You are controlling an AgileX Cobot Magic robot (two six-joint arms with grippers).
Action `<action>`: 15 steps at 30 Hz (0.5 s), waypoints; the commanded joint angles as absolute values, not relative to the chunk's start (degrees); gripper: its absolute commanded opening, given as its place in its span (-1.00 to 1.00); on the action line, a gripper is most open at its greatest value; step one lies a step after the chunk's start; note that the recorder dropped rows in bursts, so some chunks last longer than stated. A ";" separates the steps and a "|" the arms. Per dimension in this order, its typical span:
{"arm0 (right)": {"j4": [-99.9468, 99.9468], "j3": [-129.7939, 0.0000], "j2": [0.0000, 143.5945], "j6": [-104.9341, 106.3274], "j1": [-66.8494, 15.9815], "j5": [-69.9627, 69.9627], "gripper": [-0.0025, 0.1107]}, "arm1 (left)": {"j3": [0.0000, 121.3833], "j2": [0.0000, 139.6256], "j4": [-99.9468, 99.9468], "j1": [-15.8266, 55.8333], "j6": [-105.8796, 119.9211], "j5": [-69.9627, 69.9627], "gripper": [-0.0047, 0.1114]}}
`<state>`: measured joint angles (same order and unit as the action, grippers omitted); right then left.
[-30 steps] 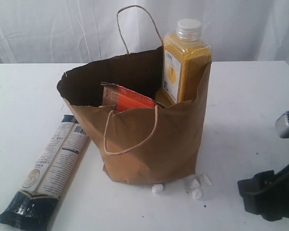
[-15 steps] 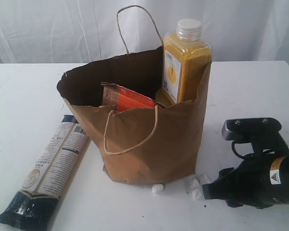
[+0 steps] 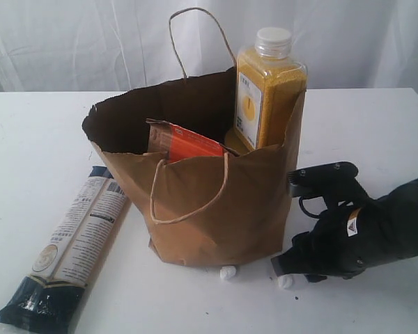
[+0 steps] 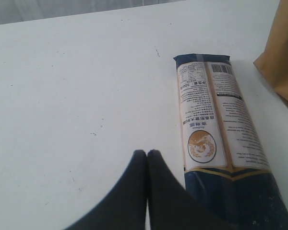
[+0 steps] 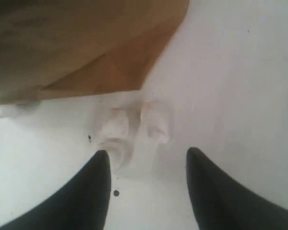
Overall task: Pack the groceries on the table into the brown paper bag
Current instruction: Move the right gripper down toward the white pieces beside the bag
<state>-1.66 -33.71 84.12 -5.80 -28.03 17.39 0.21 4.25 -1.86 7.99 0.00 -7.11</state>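
At the far left the long navy-cream packet (image 3: 66, 254) is lying flat on the white surface (image 3: 35, 132). Its dark end is pointing toward the near edge, and its other end is reaching just beside the lower left side of the brown paper bag (image 3: 216, 216). In the left wrist view the left fingers (image 4: 134, 191) are pressing together with no gap and are holding nothing. They are pointing over the bare surface, just beside the dark end of the packet (image 4: 221, 143). The bag is standing upright in the middle with its ragged mouth open. One loop handle is hanging down the front wall and the other is rising behind. Inside it, the brown pouch with orange label (image 3: 188, 145) is leaning toward the left, and its top is showing above the front rim. Further right, the yellow-grain bottle with white cap (image 3: 268, 90) is standing upright in the bag's back right corner, with its upper part rising above the rim. Some small white lumps (image 3: 227, 273) are lying on the surface at the bag's right foot. The black right arm (image 3: 376, 233) is reaching low toward that corner. In the right wrist view the right fingers (image 5: 86, 191) are standing partly apart with nothing between them. The lumps (image 5: 117, 125) are lying just ahead of the tips, and I cannot tell if one tip is touching them.
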 commanded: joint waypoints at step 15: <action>-1.97 -34.88 90.51 -1.30 -25.64 11.40 -0.14 | 0.00 3.98 -2.30 7.86 0.00 -7.22 -0.92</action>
<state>-1.66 -34.75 90.41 -2.02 -25.66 12.40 0.21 4.25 -1.86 7.99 0.00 -7.11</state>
